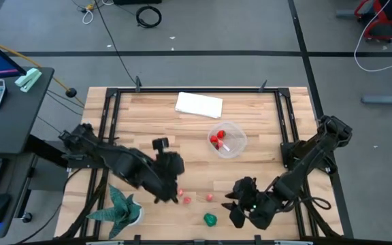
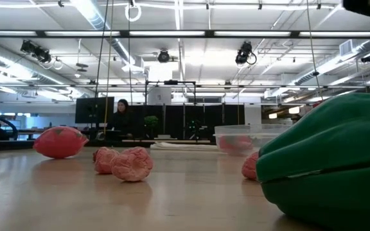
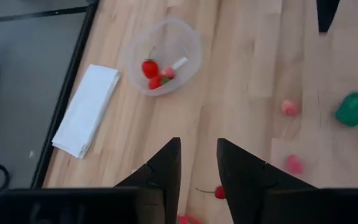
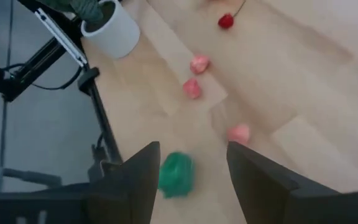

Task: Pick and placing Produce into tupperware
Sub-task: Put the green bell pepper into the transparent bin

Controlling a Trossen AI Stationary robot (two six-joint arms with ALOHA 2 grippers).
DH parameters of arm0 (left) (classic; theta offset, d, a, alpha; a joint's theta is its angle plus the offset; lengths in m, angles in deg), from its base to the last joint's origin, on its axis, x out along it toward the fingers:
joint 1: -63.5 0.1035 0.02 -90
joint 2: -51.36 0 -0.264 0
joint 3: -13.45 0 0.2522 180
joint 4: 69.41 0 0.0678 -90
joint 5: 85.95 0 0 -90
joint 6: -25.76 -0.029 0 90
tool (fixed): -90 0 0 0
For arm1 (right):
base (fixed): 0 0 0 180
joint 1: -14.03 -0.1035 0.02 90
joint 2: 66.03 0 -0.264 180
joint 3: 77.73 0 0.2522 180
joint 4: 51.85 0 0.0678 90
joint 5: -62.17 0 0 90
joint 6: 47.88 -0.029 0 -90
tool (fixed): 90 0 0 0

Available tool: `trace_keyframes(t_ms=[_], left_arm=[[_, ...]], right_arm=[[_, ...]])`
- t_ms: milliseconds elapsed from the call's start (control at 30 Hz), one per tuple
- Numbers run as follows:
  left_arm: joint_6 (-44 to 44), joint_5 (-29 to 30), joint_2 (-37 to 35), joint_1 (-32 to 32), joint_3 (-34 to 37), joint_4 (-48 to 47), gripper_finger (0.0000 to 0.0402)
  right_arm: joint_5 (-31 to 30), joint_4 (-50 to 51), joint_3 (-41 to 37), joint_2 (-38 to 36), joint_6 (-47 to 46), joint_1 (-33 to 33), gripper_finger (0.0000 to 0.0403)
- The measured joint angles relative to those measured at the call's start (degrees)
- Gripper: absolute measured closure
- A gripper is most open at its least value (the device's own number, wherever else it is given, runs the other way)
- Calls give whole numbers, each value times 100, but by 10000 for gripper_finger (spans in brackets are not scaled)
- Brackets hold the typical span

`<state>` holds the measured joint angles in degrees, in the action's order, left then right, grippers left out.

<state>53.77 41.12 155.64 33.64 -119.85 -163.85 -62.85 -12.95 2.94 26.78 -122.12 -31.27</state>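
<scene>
The tupperware (image 1: 227, 140) is a round clear tub on the table's far right part, holding red produce (image 3: 150, 68). Loose produce lies near the near edge: a green piece (image 1: 210, 219), small pink pieces (image 1: 186, 199) (image 1: 209, 197) and a red stemmed one (image 3: 219, 191). My left gripper (image 3: 198, 142) is open above the table left of the pink pieces (image 1: 169, 192). My right gripper (image 4: 192, 146) is open, well above the table by the near edge (image 1: 235, 205), just right of the green piece (image 4: 176, 174), which shows between its fingers without touching them.
A folded white cloth (image 1: 199, 104) lies at the far edge. A spiky teal plant in a white pot (image 1: 122, 209) stands at the near left corner. A black frame (image 1: 111, 102) rims the table. Bare wood lies between the tub and the loose pieces.
</scene>
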Motion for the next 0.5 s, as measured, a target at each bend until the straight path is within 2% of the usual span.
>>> trace_keyframes(t_ms=[167,233,300,400,500], left_arm=[[495,691,131,-209,2,-563,296],[948,1057,116,-286,0,-921,297],[1118,1123,62,-405,115,-873,301],[1070,885,-214,-650,797,-337,310],[1005,737,-477,-826,1977,532,319]], right_arm=[[-22,-2,0,6,-343,-333,206],[-161,-16,0,6,-482,-479,206],[-395,-15,0,6,-559,-596,206],[-799,-75,0,9,-564,-724,206],[-1037,-170,0,9,-573,-778,206]])
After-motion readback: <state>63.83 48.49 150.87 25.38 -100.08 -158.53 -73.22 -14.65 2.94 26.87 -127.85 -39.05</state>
